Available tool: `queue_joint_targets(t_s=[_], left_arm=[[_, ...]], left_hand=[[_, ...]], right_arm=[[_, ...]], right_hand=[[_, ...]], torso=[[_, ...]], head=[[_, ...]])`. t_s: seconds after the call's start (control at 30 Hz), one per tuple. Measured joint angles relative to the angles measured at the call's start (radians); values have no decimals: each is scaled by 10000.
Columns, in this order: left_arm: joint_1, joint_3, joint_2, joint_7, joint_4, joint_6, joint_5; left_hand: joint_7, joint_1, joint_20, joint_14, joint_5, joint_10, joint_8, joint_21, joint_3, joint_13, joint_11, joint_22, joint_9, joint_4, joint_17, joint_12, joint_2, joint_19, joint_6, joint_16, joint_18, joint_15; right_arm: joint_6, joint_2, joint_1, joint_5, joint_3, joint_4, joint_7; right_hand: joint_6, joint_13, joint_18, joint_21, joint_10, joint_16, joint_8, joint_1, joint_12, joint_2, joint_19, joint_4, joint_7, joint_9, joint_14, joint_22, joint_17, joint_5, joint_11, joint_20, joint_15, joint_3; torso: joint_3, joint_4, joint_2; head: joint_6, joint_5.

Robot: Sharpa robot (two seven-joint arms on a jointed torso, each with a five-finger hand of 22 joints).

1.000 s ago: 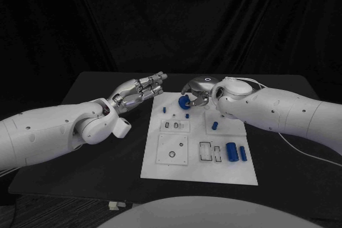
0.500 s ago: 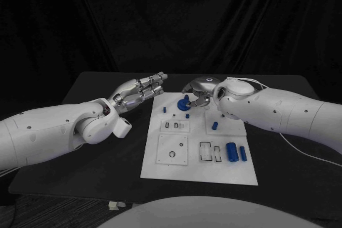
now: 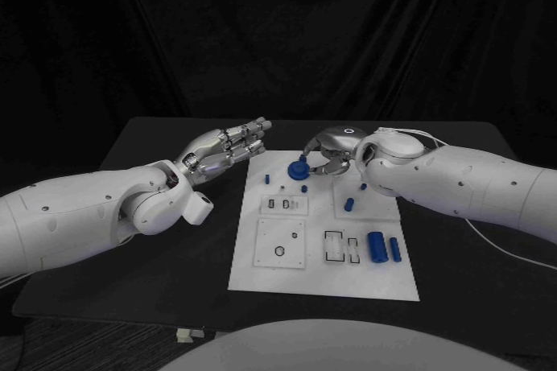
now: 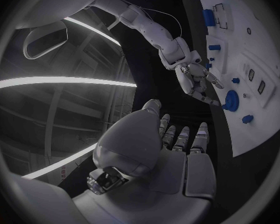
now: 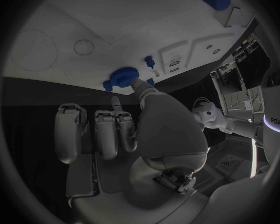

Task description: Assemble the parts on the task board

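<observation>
right hand (image 3: 328, 152) letting go of blue disc (image 3: 299, 170) at board's (image 3: 325, 278) far edge — left hand (image 3: 226, 148) hovering beside, fingers straight, holding nothing

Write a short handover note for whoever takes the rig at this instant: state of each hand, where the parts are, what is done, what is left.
Left hand: holds nothing, fingers extended, above the table beside the task board's far left corner.
Right hand: at the board's far edge, fingertips on the round blue disc; it lies flat and is being let go.
Parts: two blue cylinders lie at the board's right side; small blue pegs sit near the far end.
Done: cannot tell from this moment.
Left: place the disc, then the cylinders; several board recesses look unfilled.
</observation>
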Motion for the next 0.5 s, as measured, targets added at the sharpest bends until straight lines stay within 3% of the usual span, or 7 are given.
queue_joint_targets(t_s=[0.17,0.27,0.5], left_arm=[[0,-1,-21,-3,-14,4,-1],[-1,-1,-28,-3,-28,9,-1],[-5,-1,-73,-3,-26,23,-1]], left_hand=[[0,0,0,0,0,0,0,0,0,0,-1,-1,0,0,0,0,0,0,0,0,-1,0],[0,30,0,0,0,0,0,0,16,-1,-1,0,0,-16,0,0,30,0,0,0,-1,0],[0,41,0,0,29,-1,0,0,28,0,-1,-1,0,-27,0,0,41,0,0,0,-1,-1]], right_arm=[[-284,-1075,191,10,-9,872,37],[-531,-1878,333,53,5,1426,46],[-1135,-3420,377,307,-9,2333,70]], right_hand=[[593,0,0,408,0,0,335,5,0,-5,35,3,-46,80,-14,-1,0,-290,0,-35,-58,-87],[760,0,0,571,2,0,439,198,0,-157,1,-16,-102,119,1,-1,0,-340,-71,-72,-73,-156],[862,0,0,708,2,0,581,626,0,-251,36,-113,-105,175,-35,-1,0,25,-71,-107,-109,-136]], torso=[[1,-7,0],[1,-12,0],[-29,-58,-31]], head=[[0,-51],[0,-56],[0,-1]])
